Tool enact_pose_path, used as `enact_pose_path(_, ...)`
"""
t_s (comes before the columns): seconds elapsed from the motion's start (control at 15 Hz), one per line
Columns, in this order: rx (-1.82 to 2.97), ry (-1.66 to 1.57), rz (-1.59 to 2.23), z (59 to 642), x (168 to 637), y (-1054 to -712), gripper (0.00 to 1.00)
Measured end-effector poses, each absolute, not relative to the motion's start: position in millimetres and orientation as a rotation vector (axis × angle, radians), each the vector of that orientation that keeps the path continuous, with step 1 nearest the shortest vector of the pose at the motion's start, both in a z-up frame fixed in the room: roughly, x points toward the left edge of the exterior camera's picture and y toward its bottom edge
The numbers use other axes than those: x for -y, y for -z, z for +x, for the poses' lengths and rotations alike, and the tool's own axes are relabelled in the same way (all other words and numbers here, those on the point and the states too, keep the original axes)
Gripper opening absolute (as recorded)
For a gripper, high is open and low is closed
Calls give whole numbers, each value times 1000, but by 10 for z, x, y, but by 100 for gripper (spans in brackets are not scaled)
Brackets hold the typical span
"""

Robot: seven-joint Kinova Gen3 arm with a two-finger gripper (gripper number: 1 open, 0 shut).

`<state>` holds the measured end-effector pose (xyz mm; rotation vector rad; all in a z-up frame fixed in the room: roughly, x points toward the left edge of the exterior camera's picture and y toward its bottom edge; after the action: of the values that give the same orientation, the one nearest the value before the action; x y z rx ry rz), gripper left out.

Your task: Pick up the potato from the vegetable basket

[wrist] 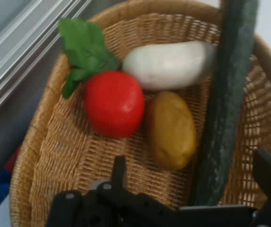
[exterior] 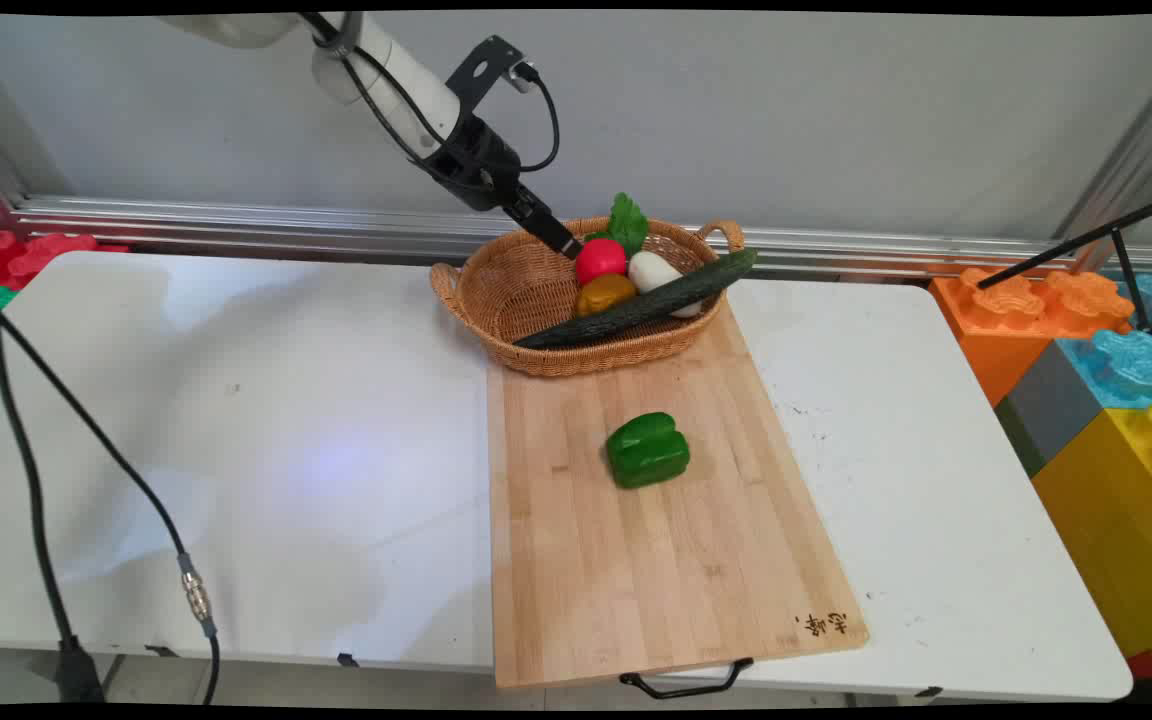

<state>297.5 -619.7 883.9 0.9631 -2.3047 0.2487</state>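
Main view. Finds the gripper (exterior: pixel 562 240) slanted down from the upper left into the far side of the wicker basket (exterior: pixel 526 300), tip just beside the red tomato (exterior: pixel 600 260). Records a green leaf (exterior: pixel 628 222) behind the tomato, a white vegetable (exterior: pixel 654 270) to its right, a brown potato (exterior: pixel 605 294) on its near side. Notes a long cucumber (exterior: pixel 636 305) lying across the basket, right end over the rim. Places the basket on the far end of the cutting board (exterior: pixel 656 560), with a green pepper (exterior: pixel 647 450) alone mid-board, well apart.

Hand view. Shows the gripper (wrist: pixel 194 179) spread wide and gripping nothing. Sets the tomato (wrist: pixel 114 104) ahead of the left finger, the potato (wrist: pixel 171 130) ahead between the fingers, touching or nearly touching the tomato, and the cucumber (wrist: pixel 227 104) inside the right finger. Judges room around the tomato tight on the potato side.
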Motion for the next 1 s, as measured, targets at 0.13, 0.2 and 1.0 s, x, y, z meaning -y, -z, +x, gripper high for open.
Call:
enact_pose_path(0.13,2293,-218,1015,2988,6309,-8730,100)
enact_pose_path(0.2,2287,-190,1042,2979,6377,-8653,100)
enact_pose_path(1.0,2223,14,1206,2849,6749,-8185,100)
